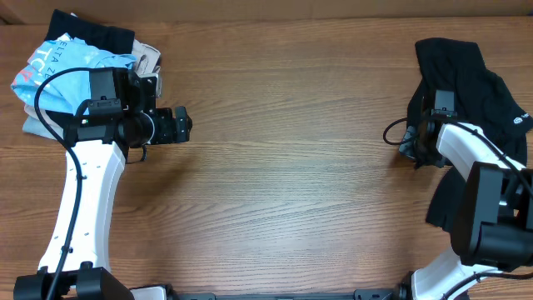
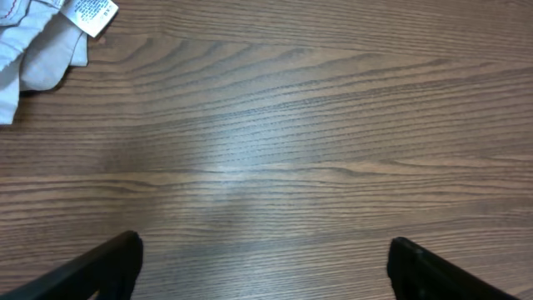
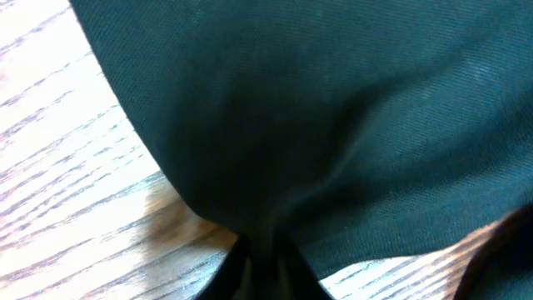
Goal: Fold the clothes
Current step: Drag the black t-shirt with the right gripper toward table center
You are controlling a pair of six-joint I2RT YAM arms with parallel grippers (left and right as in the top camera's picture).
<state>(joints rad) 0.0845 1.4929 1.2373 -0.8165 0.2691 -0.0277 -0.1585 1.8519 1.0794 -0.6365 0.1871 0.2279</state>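
Observation:
The black shirt [image 1: 466,79] lies crumpled at the right end of the table, a small white logo [image 1: 522,118] on its right side. My right gripper [image 1: 416,142] is at the shirt's left edge, shut on a pinch of the black fabric [image 3: 333,108], which fills the right wrist view and bunches into the jaws [image 3: 262,262]. My left gripper [image 1: 185,125] is open and empty over bare wood at the left; its two dark fingertips [image 2: 265,267] stand wide apart.
A pile of other clothes sits at the far left: a light blue tee with white lettering [image 1: 58,67] over beige garments [image 1: 150,62]. A beige cloth with a tag [image 2: 50,42] shows in the left wrist view. The wooden table [image 1: 291,167] stretches between the arms.

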